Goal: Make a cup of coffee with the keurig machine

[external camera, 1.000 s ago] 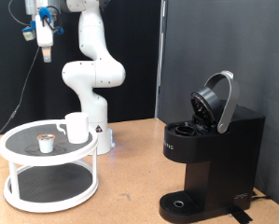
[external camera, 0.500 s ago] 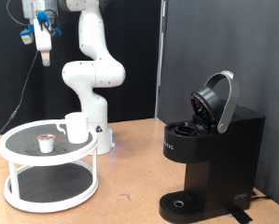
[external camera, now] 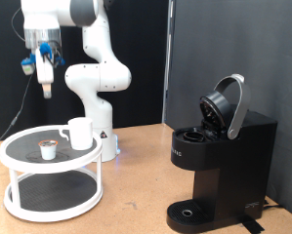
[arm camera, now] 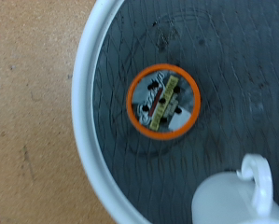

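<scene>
The white cup stands on the top shelf of a white round two-tier tray at the exterior view's left, with a small coffee pod beside it. My gripper hangs high above the pod, touching nothing. The wrist view looks straight down on the pod, with its orange rim, and on part of the cup with its handle; my fingers do not show there. The black keurig machine stands at the exterior view's right, its hinged lid raised.
The arm's white base stands just behind the tray. The machine's round drip tray is bare. The tray's dark shelf has a white rim. A brown tabletop lies between tray and machine.
My gripper has come down from the top of the exterior view towards the tray, staying above the pod. The cup, pod and machine have not moved.
</scene>
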You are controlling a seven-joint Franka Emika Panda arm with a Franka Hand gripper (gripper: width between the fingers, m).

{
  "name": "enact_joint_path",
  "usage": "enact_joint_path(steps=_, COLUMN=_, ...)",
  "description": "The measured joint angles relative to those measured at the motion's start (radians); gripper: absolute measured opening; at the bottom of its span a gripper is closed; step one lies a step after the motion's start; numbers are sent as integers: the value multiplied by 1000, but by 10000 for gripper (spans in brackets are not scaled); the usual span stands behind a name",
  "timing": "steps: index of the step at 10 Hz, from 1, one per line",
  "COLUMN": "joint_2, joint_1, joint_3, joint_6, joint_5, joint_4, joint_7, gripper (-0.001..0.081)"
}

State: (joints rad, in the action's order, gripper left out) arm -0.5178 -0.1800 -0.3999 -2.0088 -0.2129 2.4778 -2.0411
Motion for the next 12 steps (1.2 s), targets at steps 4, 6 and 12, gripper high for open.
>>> enact_joint_path(steps=4, joint_2=72, joint_1=-14, joint_3=-3, joint_6=-206, joint_5=-71, joint_4=122, joint_7=-26, gripper=734)
enact_joint_path(steps=6, joint_2=85, joint_1=-18, joint_3=-3, joint_6=-239, joint_5=-77, joint_4=136, joint_7=-33, gripper=734)
enact_joint_path(steps=12, joint_2=120, joint_1=-19, joint_3=-3, joint_6=-315, joint_5=-101, joint_4=167, joint_7=-62, gripper=734)
